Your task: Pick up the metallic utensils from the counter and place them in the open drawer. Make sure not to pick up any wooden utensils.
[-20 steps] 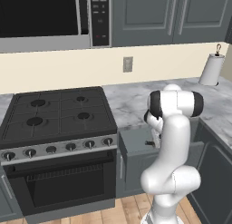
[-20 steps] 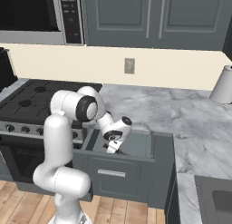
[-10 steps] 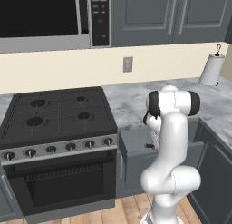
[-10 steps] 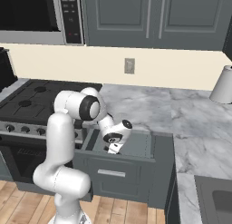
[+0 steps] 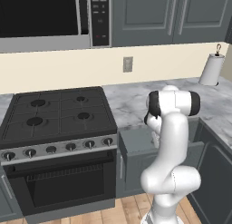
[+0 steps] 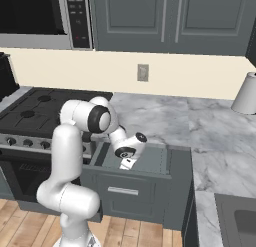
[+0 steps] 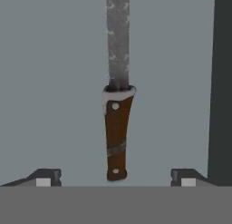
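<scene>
A: How do we see the arm standing?

B: In the right base view we see it rise from the lower left, bend at a dark shoulder joint left of centre, and reach down and to the right, so the tool (image 6: 127,164) hangs just inside the drawer (image 6: 172,161) at mid-frame. In the left base view the arm fills the lower right and its upper link covers most of the drawer (image 5: 133,139).

A: And the tool itself?

B: We read it as wide. In the hand view the two fingertips (image 7: 45,177) sit at the far lower left and lower right, well apart, with nothing between them touching either one.

A: Where is the knife?

B: We see the knife (image 7: 117,128) in the middle of the hand view, flat on the grey drawer floor, its brown handle toward the bottom of the frame and its silver blade running to the top edge. It lies between the fingertips but clear of both.

A: The bench?

B: The marble bench (image 6: 200,126) spreads across the right half of the right base view, behind and beside the drawer.
</scene>
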Robot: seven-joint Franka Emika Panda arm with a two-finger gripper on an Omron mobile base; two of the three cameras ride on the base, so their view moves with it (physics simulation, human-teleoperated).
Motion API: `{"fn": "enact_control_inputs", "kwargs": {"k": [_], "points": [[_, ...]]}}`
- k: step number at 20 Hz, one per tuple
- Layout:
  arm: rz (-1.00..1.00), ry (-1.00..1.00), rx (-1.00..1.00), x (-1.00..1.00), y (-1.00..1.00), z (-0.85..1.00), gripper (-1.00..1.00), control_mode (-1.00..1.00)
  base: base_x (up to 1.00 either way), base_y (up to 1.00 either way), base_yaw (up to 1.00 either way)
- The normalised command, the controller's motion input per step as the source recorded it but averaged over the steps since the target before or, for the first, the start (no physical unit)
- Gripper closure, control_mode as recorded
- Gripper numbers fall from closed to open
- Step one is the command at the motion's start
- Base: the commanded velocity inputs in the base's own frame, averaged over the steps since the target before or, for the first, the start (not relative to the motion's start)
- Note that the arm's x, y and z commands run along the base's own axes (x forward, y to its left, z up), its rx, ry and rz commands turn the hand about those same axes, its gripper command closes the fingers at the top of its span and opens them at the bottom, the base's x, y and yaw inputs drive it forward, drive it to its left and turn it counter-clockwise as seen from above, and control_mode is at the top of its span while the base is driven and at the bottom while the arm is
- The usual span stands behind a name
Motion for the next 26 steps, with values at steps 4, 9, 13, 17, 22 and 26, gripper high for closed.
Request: {"fn": "enact_control_inputs", "kwargs": {"k": [4, 9, 13, 17, 22, 26], "points": [[0.0, 0.0, 0.0, 0.0, -0.02, 0.2, -1.0, -1.0, 0.0, 0.0, 0.0], [-0.09, 0.0, 0.0, 0.0, -0.01, 0.42, -1.0, -1.0, 0.0, 0.0, 0.0], [0.0, 0.0, 0.0, 0.0, 0.0, 0.6, -1.0, -1.0, 0.0, 0.0, 0.0], [0.0, 0.0, 0.0, 0.0, 0.0, 0.64, -1.0, -1.0, 0.0, 0.0, 0.0], [0.0, 0.0, 0.0, 0.0, 0.0, 0.62, -1.0, -1.0, 0.0, 0.0, 0.0], [0.0, 0.0, 0.0, -0.01, 0.0, 0.6, -1.0, -1.0, 0.0, 0.0, 0.0]]}}
